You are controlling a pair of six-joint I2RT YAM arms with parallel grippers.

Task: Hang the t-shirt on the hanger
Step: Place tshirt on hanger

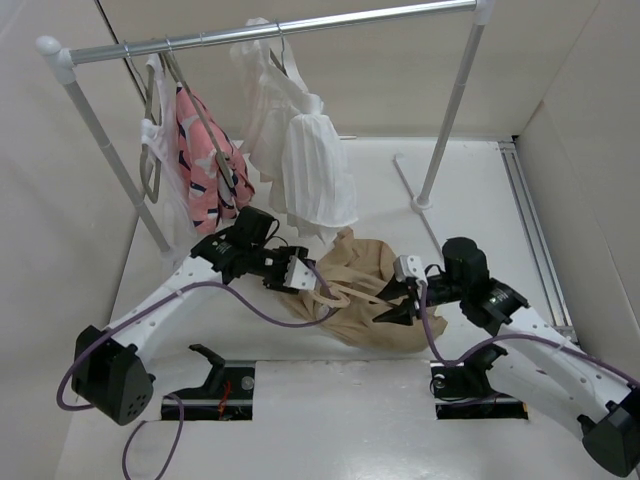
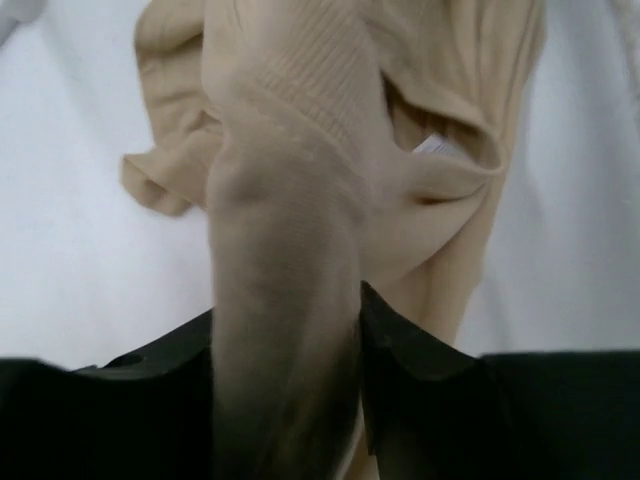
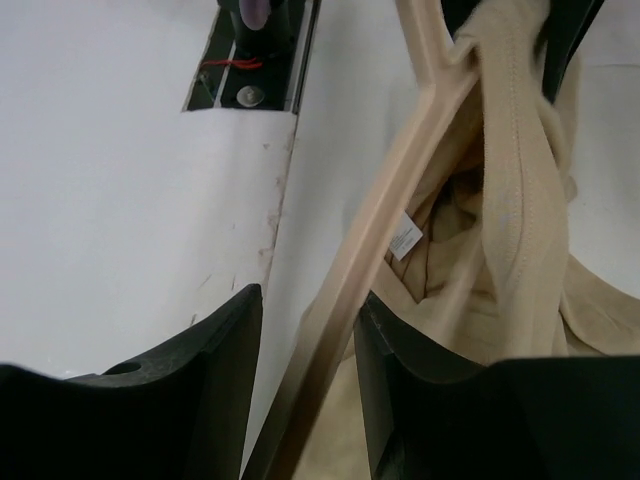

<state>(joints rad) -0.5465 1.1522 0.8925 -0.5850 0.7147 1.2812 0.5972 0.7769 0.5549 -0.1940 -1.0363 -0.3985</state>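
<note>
The tan t-shirt (image 1: 362,322) lies crumpled on the white table between my two arms. My left gripper (image 1: 305,275) reaches in from the left and is shut on a thick bunched fold of the t-shirt (image 2: 300,150), which fills the gap between the left fingers (image 2: 420,370). The pale beige hanger (image 1: 335,296) lies partly inside the cloth. In the right wrist view the hanger's straight arm (image 3: 400,190) runs slantwise between the jaws of my right gripper (image 3: 310,295), which is shut on it. The t-shirt's collar (image 3: 520,200) drapes over the hanger's far end, with a white label (image 3: 404,236) showing.
A clothes rack's rail (image 1: 280,30) spans the back, with a pink patterned garment (image 1: 205,150) and a white top (image 1: 305,160) hanging close behind the left gripper. The rack's right post (image 1: 450,110) stands at the back right. Arm-base cutouts (image 1: 215,385) sit at the near edge.
</note>
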